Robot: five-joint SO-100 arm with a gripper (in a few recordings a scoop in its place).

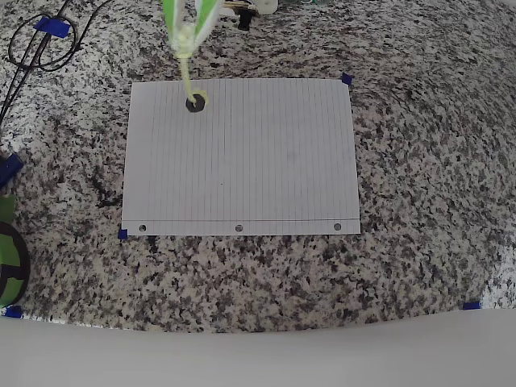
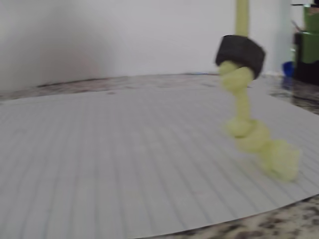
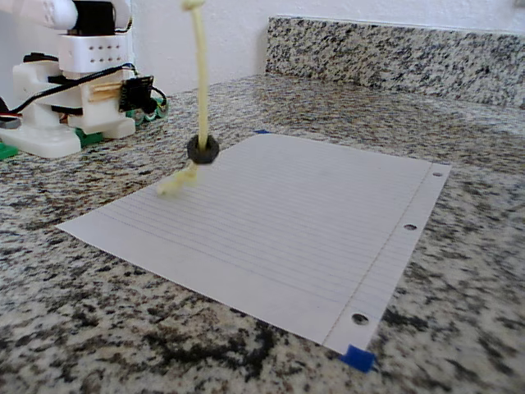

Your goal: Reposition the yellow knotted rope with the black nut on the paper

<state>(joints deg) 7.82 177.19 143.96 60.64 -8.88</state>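
The yellow knotted rope (image 1: 187, 68) hangs straight down from my gripper (image 1: 186, 34), whose green and white fingers (image 1: 205, 16) are shut on its upper knot. The black nut (image 1: 195, 102) is threaded on the rope low down, just above the far left part of the paper (image 1: 242, 161). In the fixed view the rope (image 3: 199, 74) is vertical, and the nut (image 3: 203, 150) hovers over the paper (image 3: 287, 213) with the knotted tail (image 3: 176, 182) trailing onto the sheet. The wrist view shows the nut (image 2: 240, 52) resting on a knot, with the tail (image 2: 259, 142) reaching the paper (image 2: 124, 159).
The arm's white base (image 3: 74, 82) stands behind the paper on the granite counter (image 1: 419, 242). Black cables (image 1: 40, 44) loop at the far left. Blue tape bits (image 1: 347, 79) mark the paper's corners. A green and black object (image 1: 8, 262) sits at the left edge.
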